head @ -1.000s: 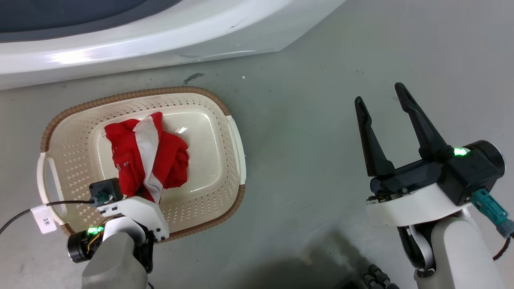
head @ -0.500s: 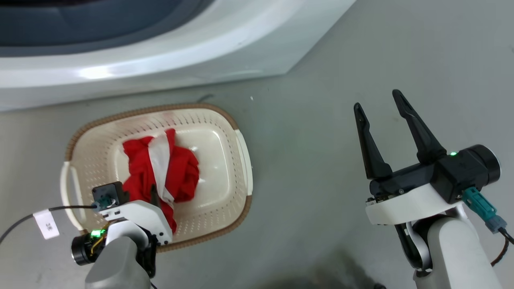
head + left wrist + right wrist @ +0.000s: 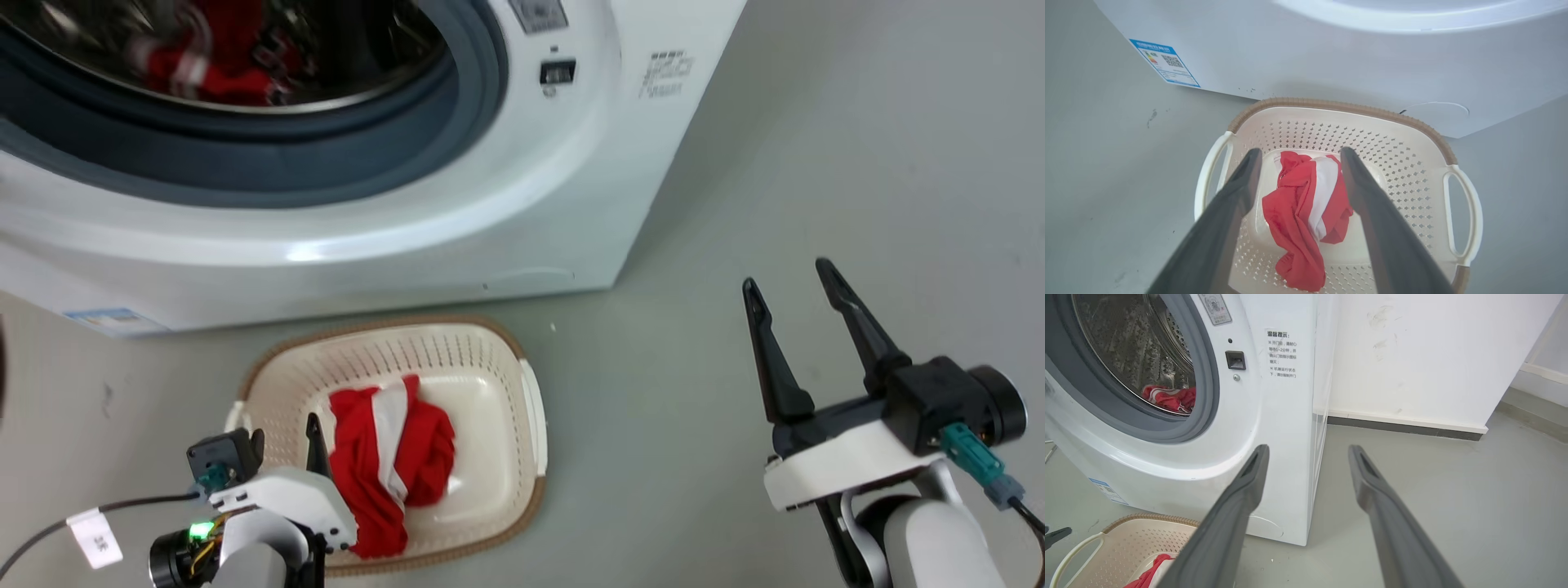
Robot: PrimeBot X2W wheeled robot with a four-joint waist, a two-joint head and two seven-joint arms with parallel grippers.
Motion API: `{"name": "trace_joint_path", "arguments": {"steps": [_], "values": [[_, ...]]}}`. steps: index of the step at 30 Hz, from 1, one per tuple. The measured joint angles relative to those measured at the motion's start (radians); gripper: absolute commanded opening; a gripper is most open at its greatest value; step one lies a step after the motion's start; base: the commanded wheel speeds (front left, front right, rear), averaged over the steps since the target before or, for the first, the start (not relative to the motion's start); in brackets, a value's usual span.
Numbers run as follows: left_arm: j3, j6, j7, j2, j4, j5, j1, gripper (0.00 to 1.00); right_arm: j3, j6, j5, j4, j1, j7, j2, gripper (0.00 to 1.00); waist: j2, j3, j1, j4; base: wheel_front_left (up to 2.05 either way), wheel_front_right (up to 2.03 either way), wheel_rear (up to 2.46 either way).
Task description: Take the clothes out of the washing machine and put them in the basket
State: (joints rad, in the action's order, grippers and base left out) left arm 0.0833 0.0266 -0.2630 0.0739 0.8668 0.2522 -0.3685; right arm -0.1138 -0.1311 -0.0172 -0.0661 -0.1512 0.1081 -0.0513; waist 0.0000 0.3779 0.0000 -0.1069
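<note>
The white washing machine (image 3: 522, 204) stands at the top, its drum open. Red clothes with white stripes (image 3: 212, 73) lie inside the drum, also seen in the right wrist view (image 3: 1169, 398). The cream basket (image 3: 522, 408) sits on the floor before the machine. It holds a crumpled red garment with a white band (image 3: 392, 457). My left gripper (image 3: 286, 437) hovers over the basket's near side. In its wrist view the left gripper (image 3: 1298, 153) is open, with the garment (image 3: 1306, 212) lying loose below, untouched. My right gripper (image 3: 788, 273) is open and empty over bare floor at the right.
Grey floor (image 3: 816, 122) stretches to the machine's right. A white wall with a dark skirting strip (image 3: 1404, 426) stands behind it. A blue energy label (image 3: 1165, 63) marks the machine's lower left front. A cable with a white tag (image 3: 94, 539) trails from my left wrist.
The head camera has tilted up, so the drum opening and the clothes inside have come into view. My left gripper has lifted well off the garment. The right gripper stays open.
</note>
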Motion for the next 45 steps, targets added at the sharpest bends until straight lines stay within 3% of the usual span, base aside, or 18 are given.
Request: {"name": "trace_joint_path", "arguments": {"steps": [11, 19, 25, 34, 45], "values": [[0.017, -0.005, 0.000, -0.020, -0.252, -0.065, 0.115, 1.00, 0.024, 0.000, -0.004, -0.025, 0.080, -0.043, 0.000, 1.00, 0.0000, -0.158, -0.0003, 0.045, 0.00, 0.00, 0.00], [-0.021, -0.016, 0.000, -0.019, -0.353, -0.134, 0.060, 1.00, 0.022, 0.000, -0.014, -0.036, 0.092, -0.052, 0.000, 1.00, 0.0000, -0.182, -0.0002, 0.057, 0.00, 0.00, 0.00], [-0.057, -0.034, 0.000, 0.041, -0.315, -0.193, -0.090, 1.00, 0.005, 0.000, -0.017, -0.041, 0.088, -0.050, 0.000, 1.00, 0.0000, -0.155, -0.0001, 0.042, 0.00, 0.00, 0.00], [-0.113, -0.068, 0.046, 0.146, -0.150, -0.260, -0.372, 1.00, -0.015, 0.000, -0.038, -0.041, 0.037, -0.025, 0.000, 1.00, 0.0000, -0.067, 0.0000, -0.019, 0.00, 0.00, 0.00], [-0.169, -0.117, 0.241, 0.278, -0.013, -0.312, -0.687, 1.00, -0.038, 0.000, -0.074, -0.015, -0.027, 0.022, -0.001, 1.00, 0.0000, 0.096, 0.0002, -0.105, 0.00, 0.00, 0.00]]}}
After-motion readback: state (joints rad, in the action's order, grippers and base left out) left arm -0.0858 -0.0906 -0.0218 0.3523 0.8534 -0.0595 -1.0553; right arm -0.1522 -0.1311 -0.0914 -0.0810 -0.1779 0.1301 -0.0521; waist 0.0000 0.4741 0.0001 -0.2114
